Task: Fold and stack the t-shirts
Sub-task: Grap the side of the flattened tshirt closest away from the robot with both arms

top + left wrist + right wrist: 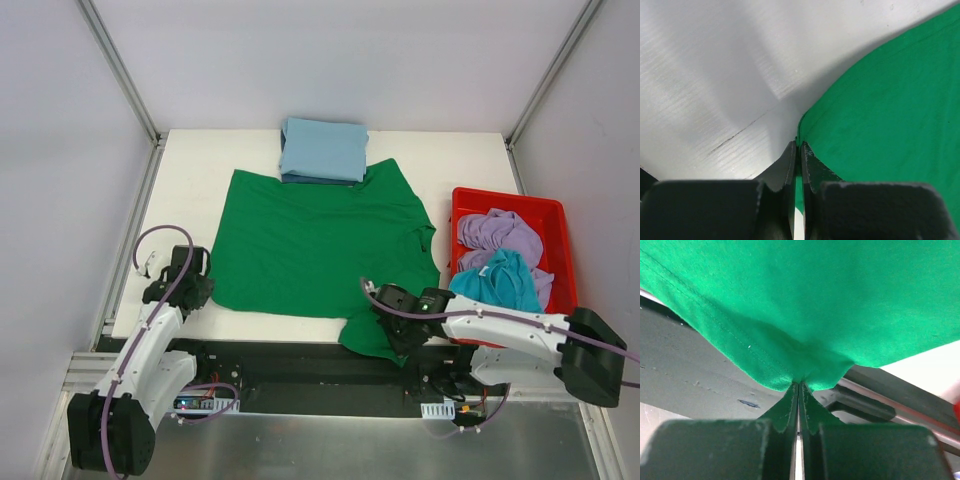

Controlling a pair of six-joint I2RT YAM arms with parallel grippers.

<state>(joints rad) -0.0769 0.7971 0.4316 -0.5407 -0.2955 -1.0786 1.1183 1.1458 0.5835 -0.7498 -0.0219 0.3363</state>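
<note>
- L fingers (795, 152) closed, thin pinch on green t-shirt (310, 240) near-left corner; may slip on lift.
- R fingers (794, 395) closed on near-right bunch off table (200, 160) edge; uneven pull likely skews fold.

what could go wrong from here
The left end effector pinches only the very corner of the green shirt, so it may slip out on lifting. The right end effector holds a bunched bit hanging off the table, so the fold may go crooked. The blue shirt touches the green one's far edge; pulling could drag it.
</note>
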